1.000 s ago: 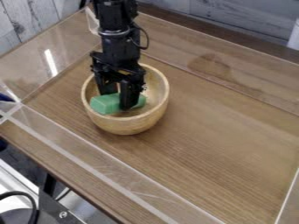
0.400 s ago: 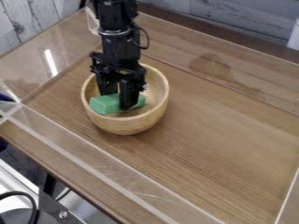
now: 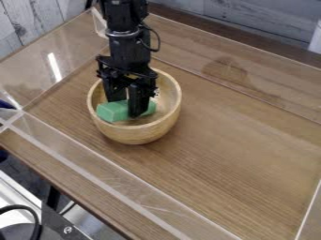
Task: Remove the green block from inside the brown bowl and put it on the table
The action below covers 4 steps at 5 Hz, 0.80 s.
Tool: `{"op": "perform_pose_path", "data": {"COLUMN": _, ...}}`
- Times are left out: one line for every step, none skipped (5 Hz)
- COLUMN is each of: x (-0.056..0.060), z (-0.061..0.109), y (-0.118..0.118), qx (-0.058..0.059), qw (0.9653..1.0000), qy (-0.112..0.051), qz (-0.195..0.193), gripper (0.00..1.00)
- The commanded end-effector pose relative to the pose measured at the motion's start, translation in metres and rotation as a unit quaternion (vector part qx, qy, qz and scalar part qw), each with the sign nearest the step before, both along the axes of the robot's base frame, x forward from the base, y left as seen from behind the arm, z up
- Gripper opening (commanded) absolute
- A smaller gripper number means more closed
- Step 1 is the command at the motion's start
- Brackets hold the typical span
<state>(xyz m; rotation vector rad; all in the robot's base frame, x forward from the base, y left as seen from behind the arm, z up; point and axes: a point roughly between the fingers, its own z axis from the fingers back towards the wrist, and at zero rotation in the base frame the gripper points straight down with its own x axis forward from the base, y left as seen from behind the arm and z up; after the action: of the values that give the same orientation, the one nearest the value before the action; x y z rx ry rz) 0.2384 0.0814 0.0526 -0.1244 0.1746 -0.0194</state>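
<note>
Wood-grain desk (image 3: 226,131) fills the view, with clear acrylic walls (image 3: 75,155) along its edges and pale planks behind at 11 o'clock. Reaching steeply down from 12 o'clock, the black arm's jaws (image 3: 129,101) are closed tight on the green block (image 3: 115,112), which sits inside the brown bowl (image 3: 135,129) toward its 9 o'clock side. That bowl rests on the desk left of centre, near the wall at 9 o'clock.
</note>
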Motion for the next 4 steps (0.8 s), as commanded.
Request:
{"op": "perform_pose_path", "data": {"x": 0.014, "z": 0.027, "y": 0.004, "qx": 0.018, "qw": 0.9986, "qy": -0.05, "qz": 0.001, "gripper": 0.0}}
{"op": "perform_pose_path", "data": {"x": 0.015, "z": 0.032, "y": 0.003, "qx": 0.018, "qw": 0.9984, "qy": -0.053, "qz": 0.003, "gripper": 0.0}}
{"op": "perform_pose_path", "data": {"x": 0.016, "z": 0.035, "y": 0.002, "qx": 0.018, "qw": 0.9982, "qy": -0.057, "qz": 0.004, "gripper": 0.0}}
{"op": "perform_pose_path", "data": {"x": 0.017, "z": 0.039, "y": 0.001, "qx": 0.018, "qw": 0.998, "qy": -0.06, "qz": 0.005, "gripper": 0.0}}
